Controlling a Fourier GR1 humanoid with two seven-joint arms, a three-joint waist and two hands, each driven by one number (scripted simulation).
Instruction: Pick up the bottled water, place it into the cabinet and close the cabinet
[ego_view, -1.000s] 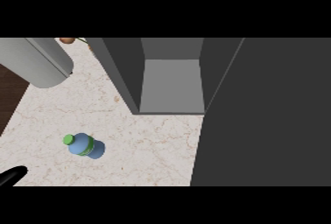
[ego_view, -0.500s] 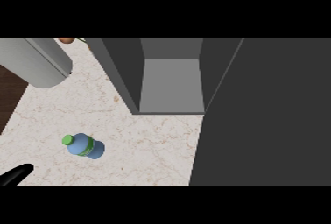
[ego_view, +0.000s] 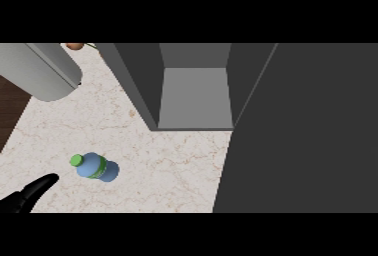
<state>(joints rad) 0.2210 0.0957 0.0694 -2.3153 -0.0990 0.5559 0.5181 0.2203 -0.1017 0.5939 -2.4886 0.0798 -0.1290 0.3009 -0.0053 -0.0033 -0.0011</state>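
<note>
The bottled water (ego_view: 95, 167), blue with a green cap and green band, stands on the marble counter (ego_view: 170, 170) at the lower left. My left hand (ego_view: 28, 195) enters at the lower left corner, only its thumb showing, pointing up-right, a short way left of and below the bottle and not touching it. The grey cabinet (ego_view: 193, 95) stands open at the top centre with a bare inside. Its dark door (ego_view: 303, 130) fills the right side of the view. My right hand does not show.
A large grey cylinder (ego_view: 43, 70) lies at the upper left, partly over the counter's edge. A small brown object (ego_view: 73, 46) shows at the top edge beside it. Dark floor (ego_view: 9, 107) lies beyond the counter's left edge.
My left hand has come a little further into view, up and to the right towards the bottle. The bottle and cabinet have not moved.
</note>
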